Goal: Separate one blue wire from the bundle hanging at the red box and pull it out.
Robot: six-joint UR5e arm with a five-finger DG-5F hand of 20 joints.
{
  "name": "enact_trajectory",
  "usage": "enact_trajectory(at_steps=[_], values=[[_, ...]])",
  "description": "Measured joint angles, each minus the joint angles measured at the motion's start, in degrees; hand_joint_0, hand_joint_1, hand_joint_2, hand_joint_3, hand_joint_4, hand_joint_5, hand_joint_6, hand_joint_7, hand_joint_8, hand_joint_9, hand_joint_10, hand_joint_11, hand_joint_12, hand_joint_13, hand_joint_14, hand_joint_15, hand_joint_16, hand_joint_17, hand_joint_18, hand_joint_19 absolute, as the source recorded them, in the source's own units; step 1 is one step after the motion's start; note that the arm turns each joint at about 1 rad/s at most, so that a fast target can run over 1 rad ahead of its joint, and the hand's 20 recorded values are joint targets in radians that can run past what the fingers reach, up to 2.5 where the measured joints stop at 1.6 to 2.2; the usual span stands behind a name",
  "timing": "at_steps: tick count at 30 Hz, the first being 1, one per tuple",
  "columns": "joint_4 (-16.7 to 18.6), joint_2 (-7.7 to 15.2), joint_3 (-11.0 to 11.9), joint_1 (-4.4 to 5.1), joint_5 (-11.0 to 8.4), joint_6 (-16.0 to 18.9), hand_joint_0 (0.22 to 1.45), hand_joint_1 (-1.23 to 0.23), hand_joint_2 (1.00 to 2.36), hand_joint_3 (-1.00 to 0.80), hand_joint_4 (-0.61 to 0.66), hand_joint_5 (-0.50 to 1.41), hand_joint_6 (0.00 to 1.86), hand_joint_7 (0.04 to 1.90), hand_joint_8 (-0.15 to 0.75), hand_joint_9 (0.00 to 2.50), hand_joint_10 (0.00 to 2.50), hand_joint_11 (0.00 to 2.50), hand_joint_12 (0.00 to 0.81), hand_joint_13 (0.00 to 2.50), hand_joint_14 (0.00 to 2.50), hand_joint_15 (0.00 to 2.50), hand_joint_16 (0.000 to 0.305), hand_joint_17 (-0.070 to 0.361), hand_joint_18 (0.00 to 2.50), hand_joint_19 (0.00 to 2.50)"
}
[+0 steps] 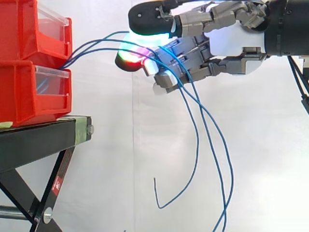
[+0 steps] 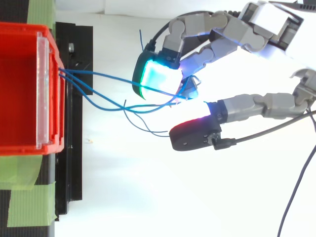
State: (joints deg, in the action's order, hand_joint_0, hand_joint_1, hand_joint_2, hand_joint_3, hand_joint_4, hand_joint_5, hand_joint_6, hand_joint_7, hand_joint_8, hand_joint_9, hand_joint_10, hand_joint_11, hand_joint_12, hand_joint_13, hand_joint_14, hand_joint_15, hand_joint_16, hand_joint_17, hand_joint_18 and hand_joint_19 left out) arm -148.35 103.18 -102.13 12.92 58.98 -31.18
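With blue wires (image 1: 197,145) draped over its fingers at upper centre, the robot hand (image 1: 227,41) is curled; wires lead left into red bins (image 1: 19,92).

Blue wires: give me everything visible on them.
Several thin, flexible blue wires come out between the two stacked red boxes, fan out rightwards, pass through the hand and droop in loose curves below it. One ends in a free, upturned tip; others run off the bottom. Whether any is gripped cannot be told.
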Motion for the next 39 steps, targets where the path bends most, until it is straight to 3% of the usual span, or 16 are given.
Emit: enact_trajectory(at_steps=[9,22,39], values=[[-0.02,0.00,0.00,0.00,0.00,-0.04,0.59,-0.64,1.01,-0.40,0.24,-0.16,0.72,1.26,0.348,0.89,0.02,1.01,0.376,1.01,0.02,1.44,0.051,0.115,0.51,0.70],[-0.17,0.00,0.00,0.00,0.00,-0.10,0.63,-0.75,1.02,-0.34,0.26,-0.16,0.75,1.25,0.347,0.92,0.02,1.03,0.373,1.03,0.02,1.45,0.050,0.112,0.53,0.69],[-0.03,0.00,0.00,0.00,0.00,-0.10,0.60,-0.77,1.03,-0.08,0.19,-0.17,0.82,1.28,0.350,0.95,0.02,1.05,0.377,1.06,0.02,1.46,0.049,0.111,0.58,0.70]])
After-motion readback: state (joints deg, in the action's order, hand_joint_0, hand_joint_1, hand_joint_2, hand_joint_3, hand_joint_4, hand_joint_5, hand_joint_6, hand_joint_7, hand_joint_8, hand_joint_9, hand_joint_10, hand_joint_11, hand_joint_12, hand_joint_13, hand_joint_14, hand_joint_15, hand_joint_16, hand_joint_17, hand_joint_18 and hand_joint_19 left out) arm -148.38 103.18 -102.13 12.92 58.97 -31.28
